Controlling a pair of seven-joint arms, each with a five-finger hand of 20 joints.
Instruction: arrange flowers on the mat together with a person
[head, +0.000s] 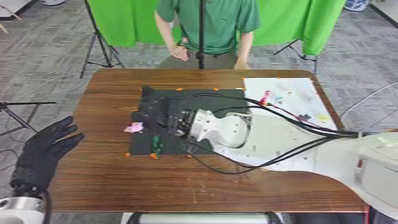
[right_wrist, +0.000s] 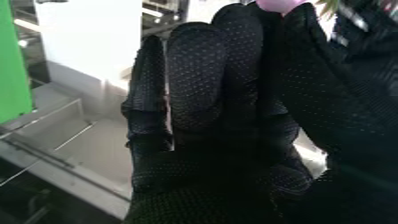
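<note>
In the head view, the black-gloved left hand (head: 43, 152) is open at nine o'clock; the right hand (head: 156, 107) is at the dark rectangular mat's (head: 142, 146) ten, its slack black cable (head: 233, 173) liable to drag the pink flower (head: 134, 127) at nine or green stem (head: 157, 145) at seven. In the right wrist view, pink petals (right_wrist: 281, 4) adjoin it; I can't tell if it grips, so lifting risks a drop.

Wooden table (head: 178, 190), dark mat (head: 213, 103), white sheet (head: 302, 102)

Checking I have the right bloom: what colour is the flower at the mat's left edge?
Pink; the flower shows best in the head view.
</note>
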